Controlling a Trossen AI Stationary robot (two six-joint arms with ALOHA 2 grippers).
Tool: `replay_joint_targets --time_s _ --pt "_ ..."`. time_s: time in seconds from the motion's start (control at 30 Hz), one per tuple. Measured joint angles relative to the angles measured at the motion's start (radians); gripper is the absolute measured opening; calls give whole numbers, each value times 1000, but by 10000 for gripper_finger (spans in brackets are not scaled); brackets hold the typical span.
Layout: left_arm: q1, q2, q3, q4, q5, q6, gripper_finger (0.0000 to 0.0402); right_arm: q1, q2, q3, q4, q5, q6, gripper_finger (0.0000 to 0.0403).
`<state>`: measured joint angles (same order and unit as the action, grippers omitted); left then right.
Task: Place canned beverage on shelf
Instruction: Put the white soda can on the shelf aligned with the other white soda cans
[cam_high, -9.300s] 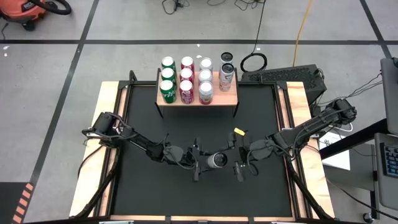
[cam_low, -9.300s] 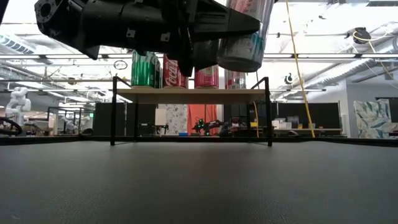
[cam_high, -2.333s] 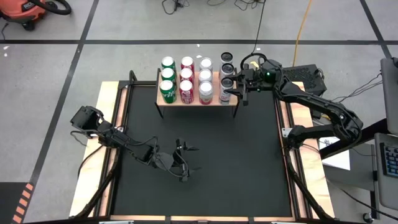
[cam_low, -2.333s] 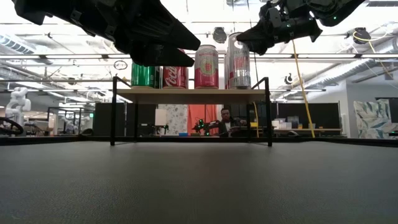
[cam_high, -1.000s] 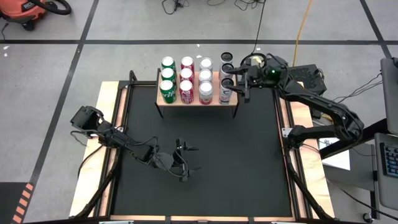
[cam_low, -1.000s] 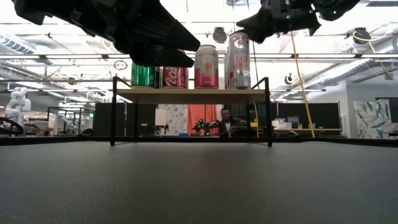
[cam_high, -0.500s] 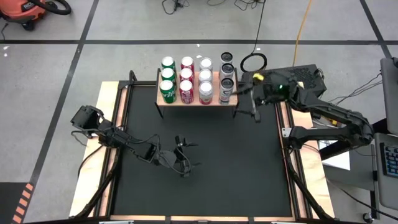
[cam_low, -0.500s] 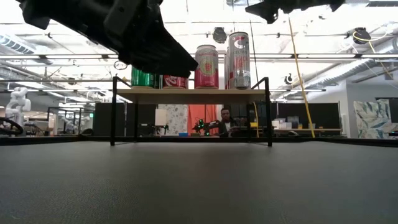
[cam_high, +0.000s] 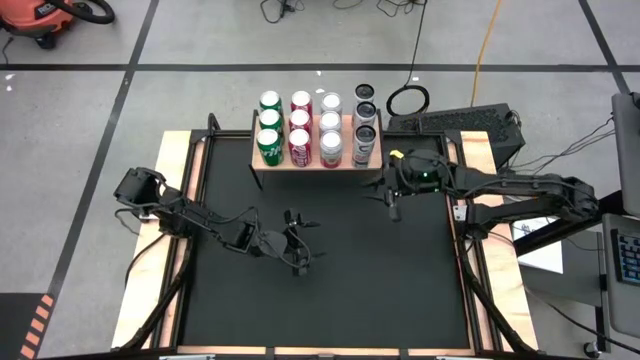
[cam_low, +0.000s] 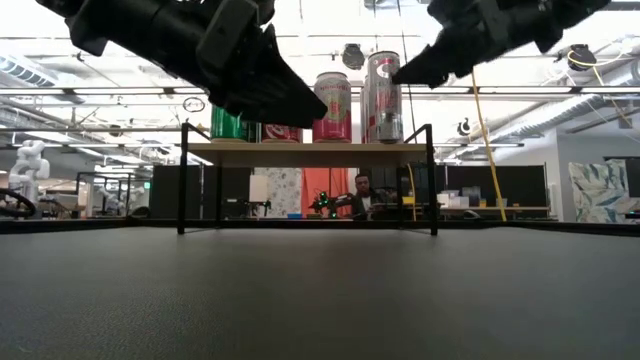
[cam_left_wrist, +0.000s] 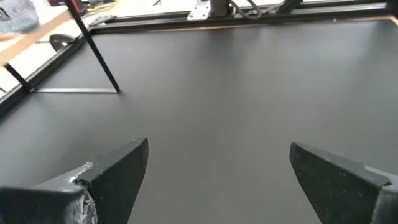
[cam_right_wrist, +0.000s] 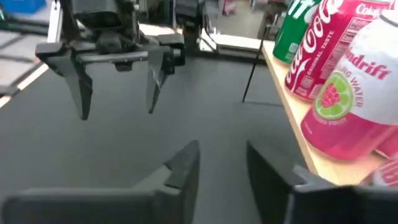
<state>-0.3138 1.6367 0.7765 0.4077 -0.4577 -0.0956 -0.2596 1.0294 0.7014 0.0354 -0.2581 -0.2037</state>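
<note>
The shelf (cam_high: 317, 160) stands at the mat's far edge with several cans upright on their bases: green (cam_high: 268, 140), red (cam_high: 299, 143), pink-and-white (cam_high: 331, 145) and, at the right end, silver (cam_high: 363, 140). My right gripper (cam_high: 389, 200) hovers off the shelf's right front corner, clear of the cans. In the right wrist view it (cam_right_wrist: 222, 155) has a narrow gap with nothing between the fingers, and the cans (cam_right_wrist: 348, 106) stand to one side. My left gripper (cam_high: 311, 242) hangs wide open above the mat's middle, empty (cam_left_wrist: 217, 168).
A black mat (cam_high: 330, 300) covers the table inside wooden borders (cam_high: 176, 150). A cable ring (cam_high: 408, 99) and a dark device (cam_high: 470, 122) lie beyond the far right corner. In the low view a person (cam_low: 364, 195) sits far behind the shelf.
My right gripper has drawn back from the silver cans at the shelf's right end, toward the near edge and down, and the gap between its fingers has narrowed. The cans stay standing on the shelf. My left gripper has drifted slightly toward the far edge, still open.
</note>
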Motion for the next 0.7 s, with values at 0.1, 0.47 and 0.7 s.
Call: replay_joint_targets --time_s 0.1,0.47,0.7 --pt "-2 -7 -1 -11 7 0 395 -8 0 -73 132 21 24 64" --pt "-3 -16 0 -7 12 0 395 -84 7 -152 301 102 46 7" --pt "-3 -16 0 -4 12 -3 395 -150 57 -152 328 98 37 1"
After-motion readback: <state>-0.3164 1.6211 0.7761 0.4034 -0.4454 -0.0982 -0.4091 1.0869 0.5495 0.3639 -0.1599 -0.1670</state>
